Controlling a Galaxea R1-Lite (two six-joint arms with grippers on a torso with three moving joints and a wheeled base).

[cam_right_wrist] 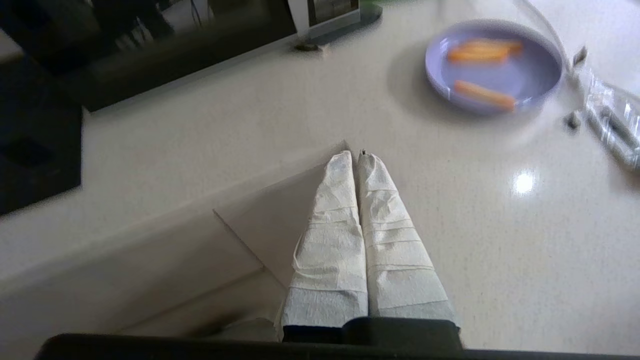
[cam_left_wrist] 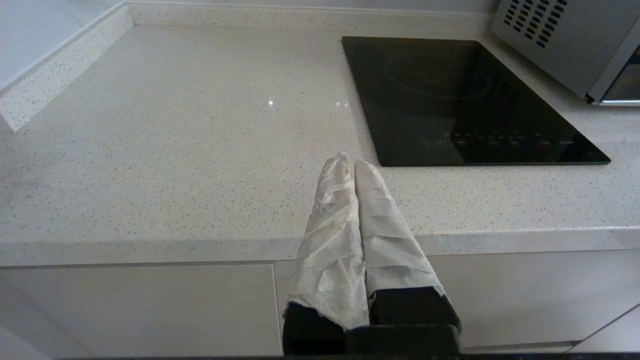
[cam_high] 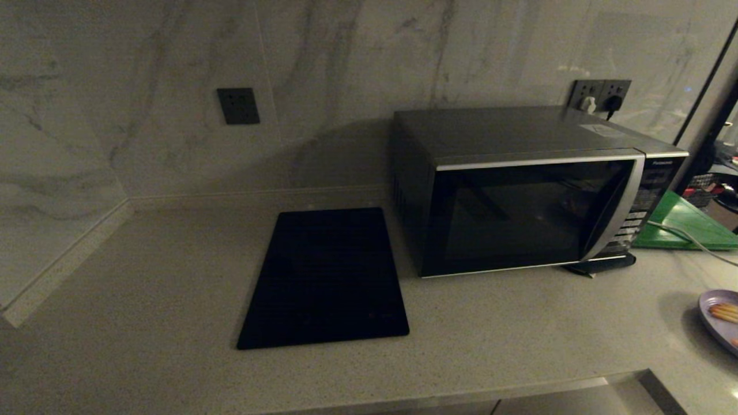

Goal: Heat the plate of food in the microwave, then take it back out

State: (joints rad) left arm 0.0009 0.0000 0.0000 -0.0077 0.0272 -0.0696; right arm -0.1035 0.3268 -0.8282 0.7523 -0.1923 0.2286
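Observation:
The silver-grey microwave (cam_high: 530, 190) stands on the counter at the back right, its dark glass door closed. The lavender plate of food (cam_high: 720, 320) with orange sticks lies at the counter's right edge, half cut off; the right wrist view shows the plate of food (cam_right_wrist: 492, 67) whole. My right gripper (cam_right_wrist: 354, 156), wrapped in white tape, hangs shut and empty over the counter's front corner, short of the plate. My left gripper (cam_left_wrist: 349, 161) is also shut and empty, over the counter's front edge, left of the black panel. Neither arm shows in the head view.
A flat black rectangular panel (cam_high: 326, 279) lies left of the microwave. A green board (cam_high: 686, 222) and a white cable (cam_high: 686, 236) lie right of it. A clear wrapped item (cam_right_wrist: 612, 122) lies beside the plate. Wall sockets (cam_high: 599, 95) sit behind the microwave.

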